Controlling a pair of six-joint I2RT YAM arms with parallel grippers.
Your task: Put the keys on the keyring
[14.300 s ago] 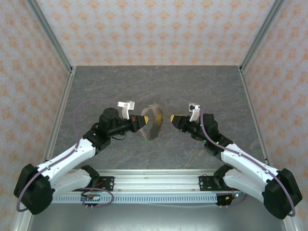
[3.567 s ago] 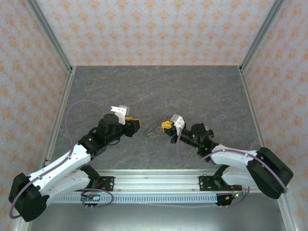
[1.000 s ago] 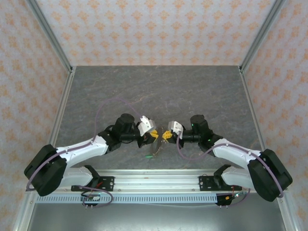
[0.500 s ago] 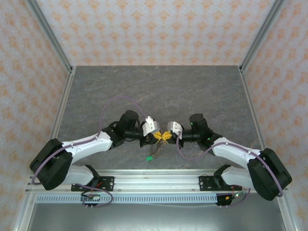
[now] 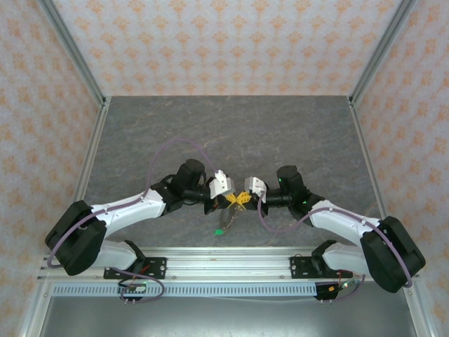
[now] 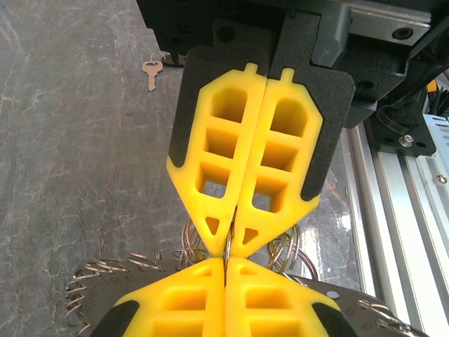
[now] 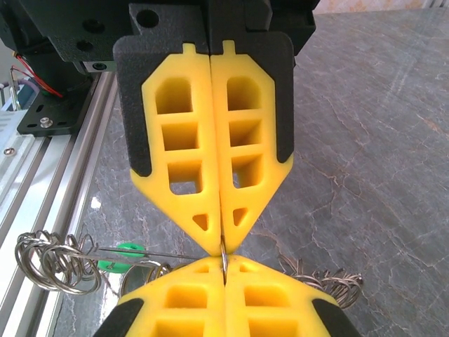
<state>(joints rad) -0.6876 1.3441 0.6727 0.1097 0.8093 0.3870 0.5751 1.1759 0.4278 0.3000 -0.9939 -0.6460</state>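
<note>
The keyring (image 7: 49, 265) is held up over the table (image 5: 280, 133), just beyond the aluminium rail (image 5: 224, 261) at the near edge, pinched from both sides. The left hand (image 6: 224, 261) is clamped on its thin wire. The right hand (image 7: 223, 261) is clamped on the same wire, and the yellow tips of the two meet nose to nose. A green-headed key (image 5: 219, 230) shows below the keyring, on the side nearer the rail — whether it hangs or lies flat, I cannot tell. A tan key (image 6: 150, 70) lies flat on the table, farther from the rail than the keyring.
</note>
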